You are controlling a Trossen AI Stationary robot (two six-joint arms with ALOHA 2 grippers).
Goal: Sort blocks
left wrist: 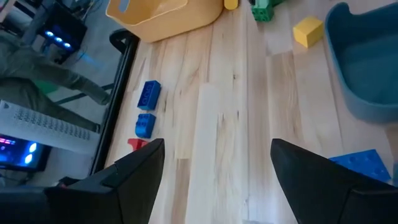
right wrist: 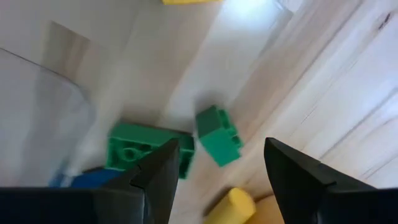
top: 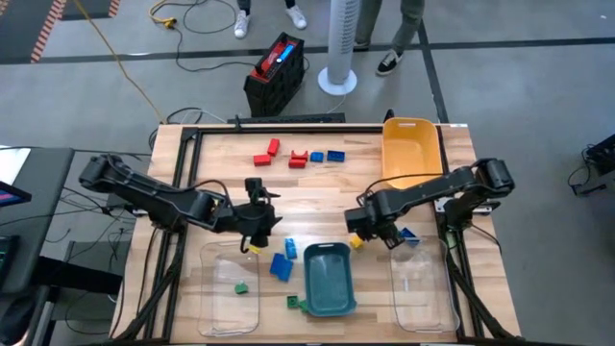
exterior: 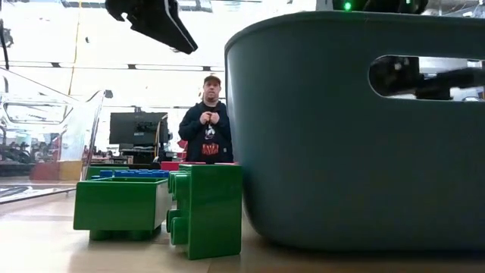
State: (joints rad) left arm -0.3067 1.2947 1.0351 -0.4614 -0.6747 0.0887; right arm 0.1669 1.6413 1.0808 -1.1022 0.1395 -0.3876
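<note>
Right now my right tool (right wrist: 217,180) hangs open and empty directly above two green blocks (right wrist: 219,135) lying between its fingers; left tool (left wrist: 214,180), also open, sits farther off.

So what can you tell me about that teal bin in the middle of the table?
The teal bin is an oblong plastic tub with rounded corners, smooth walls and a slot handle cut near its rim, seen in the low view. It stands upright on the wooden table, near the front edge between two clear bins, and looks empty from above. A green block lies by its lower left corner and blue blocks just to its left; whether any touch it is unclear.
</note>
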